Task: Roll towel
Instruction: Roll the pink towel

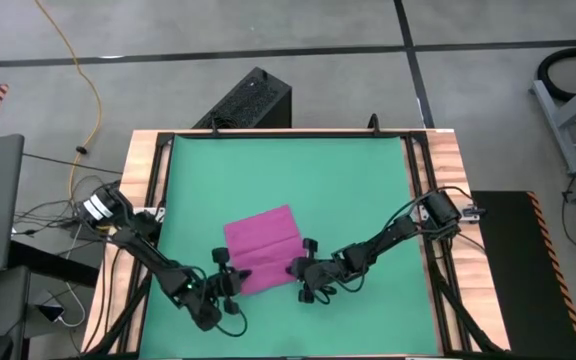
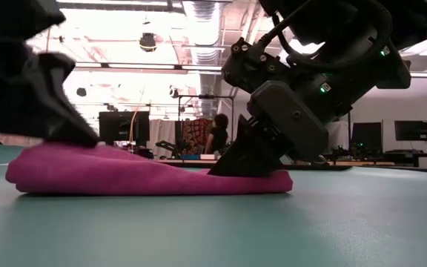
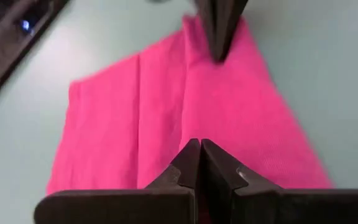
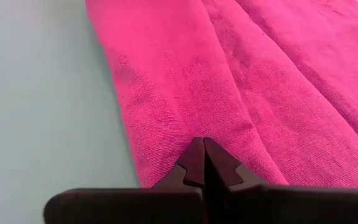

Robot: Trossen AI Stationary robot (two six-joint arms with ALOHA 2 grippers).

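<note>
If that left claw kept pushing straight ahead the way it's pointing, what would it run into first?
Probably just more towel. The left gripper is shut at the cloth's near edge, pointing across it. Farther along that line stands the right gripper, also shut on the towel's opposite edge, though depth is hard to judge.

- A flat green mat (image 1: 348, 190) covers the light wooden table (image 1: 140, 170).
- A black ribbed box (image 1: 253, 98) stands on the floor at twelve o'clock.
- A thin yellow cable (image 1: 80, 85) trails at ten o'clock.
- A person (image 2: 217, 133) stands far behind.
</note>
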